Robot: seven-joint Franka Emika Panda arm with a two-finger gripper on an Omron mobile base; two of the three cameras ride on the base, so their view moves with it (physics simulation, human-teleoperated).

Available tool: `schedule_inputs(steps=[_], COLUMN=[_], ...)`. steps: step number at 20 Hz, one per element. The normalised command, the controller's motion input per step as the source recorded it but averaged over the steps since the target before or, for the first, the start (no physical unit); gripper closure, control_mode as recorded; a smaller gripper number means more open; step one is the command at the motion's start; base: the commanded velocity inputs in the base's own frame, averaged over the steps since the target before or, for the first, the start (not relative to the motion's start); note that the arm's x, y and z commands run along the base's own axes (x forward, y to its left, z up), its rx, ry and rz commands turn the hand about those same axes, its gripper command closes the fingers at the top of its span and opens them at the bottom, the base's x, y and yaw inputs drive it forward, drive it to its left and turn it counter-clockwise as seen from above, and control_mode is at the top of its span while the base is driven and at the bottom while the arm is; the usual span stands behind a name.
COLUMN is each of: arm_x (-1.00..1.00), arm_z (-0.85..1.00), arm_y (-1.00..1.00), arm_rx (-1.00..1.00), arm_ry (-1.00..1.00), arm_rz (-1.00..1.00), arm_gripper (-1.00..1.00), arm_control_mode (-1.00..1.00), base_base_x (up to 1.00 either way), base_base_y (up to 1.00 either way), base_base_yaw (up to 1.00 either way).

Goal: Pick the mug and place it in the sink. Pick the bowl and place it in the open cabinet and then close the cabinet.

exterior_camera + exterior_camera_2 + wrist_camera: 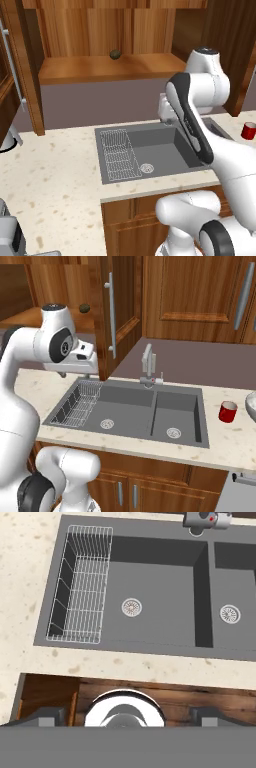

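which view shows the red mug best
The right base view: the mug stands whole and upright on the counter right of the sink, with its dark red inside showing. The left base view catches it small at the right edge, near the arm. The hand view looks down into the sink basins.

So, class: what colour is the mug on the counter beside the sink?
Glossy red, dark red inside: the mug shows best in the right base view.

Bowl (251, 405) cut off by the right base view's edge, small dark cabinet-shelf object (115, 54) unidentifiable
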Motion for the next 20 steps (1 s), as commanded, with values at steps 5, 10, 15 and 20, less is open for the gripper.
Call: schedule_inputs(steps=[5,10,15,20], arm_x=[-0.64,-0.64,-0.55,-0.47], arm_z=[0.15,0.02,0.00,0.00], arm_y=[-0.04,-0.05,0.00,0.00], arm_rx=[-0.01,0.00,0.00,0.00], arm_ry=[0.00,-0.01,-0.04,-0.13], arm_rz=[0.00,0.00,0.00,0.00], arm_gripper=[-1.00,-1.00,-1.00,-1.00], arm_control_mode=[-1.00,-1.00,-1.00,-1.00], base_base_x=[0.00,0.00,0.00,0.00], base_base_y=[0.00,0.00,0.00,0.00], base_base_yaw=[0.00,0.00,0.00,0.00])
